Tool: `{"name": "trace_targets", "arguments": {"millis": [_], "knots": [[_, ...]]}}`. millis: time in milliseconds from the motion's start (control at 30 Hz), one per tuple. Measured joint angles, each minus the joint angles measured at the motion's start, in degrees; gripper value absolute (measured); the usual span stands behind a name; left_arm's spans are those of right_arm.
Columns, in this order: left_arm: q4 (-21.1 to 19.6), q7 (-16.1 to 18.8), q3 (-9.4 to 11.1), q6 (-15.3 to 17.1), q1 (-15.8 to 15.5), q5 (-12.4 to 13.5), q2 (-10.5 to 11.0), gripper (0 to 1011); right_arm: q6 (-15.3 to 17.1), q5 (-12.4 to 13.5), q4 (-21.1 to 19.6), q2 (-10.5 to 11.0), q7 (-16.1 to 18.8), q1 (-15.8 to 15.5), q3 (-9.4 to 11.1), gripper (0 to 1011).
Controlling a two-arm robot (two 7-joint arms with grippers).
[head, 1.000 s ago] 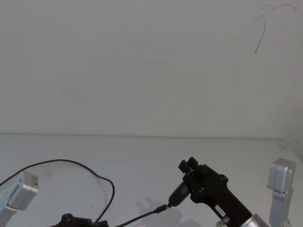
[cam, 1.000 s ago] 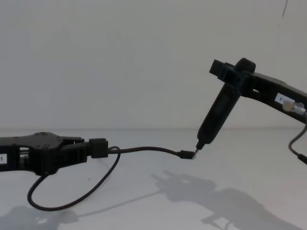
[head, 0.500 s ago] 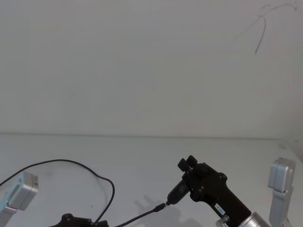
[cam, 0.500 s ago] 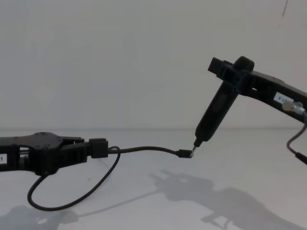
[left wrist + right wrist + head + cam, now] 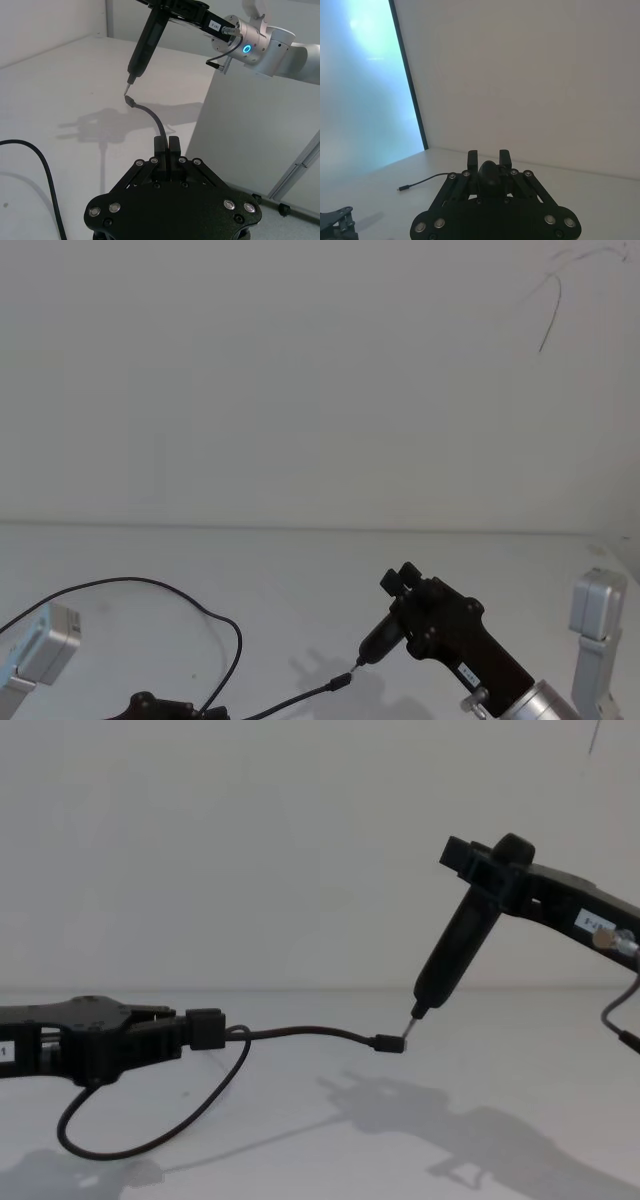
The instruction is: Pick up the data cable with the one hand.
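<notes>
Black cord first: I see one data cable (image 5: 300, 1033), pinched in the left gripper (image 5: 205, 1028) low at the left of the chest view, fingers closed on it. From the clamp a short length arches forward, held off the white table (image 5: 300, 1140), and ends in a small plug just below the tip of the long black tool (image 5: 455, 958). The rest of the cable hangs back from the clamp in a loop that drops to the table.

The chest view gives me the side-on gap: tool tip and plug are very close, and I cannot tell whether they touch. The head view shows the same pair from above, the cable (image 5: 170, 590) sweeping a wide arc across the table at lower left. The left wrist view looks along the closed fingers (image 5: 161, 150) up the cable (image 5: 150, 112) to the tool (image 5: 145, 42), and it alone shows the silver wrist with a blue ring light (image 5: 246, 49) on the right arm.

The right gripper (image 5: 470, 860) is raised at the right, its two fingers (image 5: 473, 159) clamped on the thick top of the tool, which points down and to the left. The right wrist view shows a free cable end (image 5: 422, 181) lying on the table.

Count: one cable, two plugs seen, one tool, two grippers.
</notes>
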Motion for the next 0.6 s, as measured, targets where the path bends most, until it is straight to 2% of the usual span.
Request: {"name": "trace_targets", "arguments": {"millis": [267,600], "knots": [[0.0,0.0,0.0,0.0,0.0,0.0,0.0,48,-0.18,0.12,0.84,0.21,0.44,0.54,-0.12,251],[0.0,0.0,0.0,0.0,0.0,0.0,0.0,48,1.21,1.02,0.14,0.65,0.29,0.07,-0.52,251]]}}
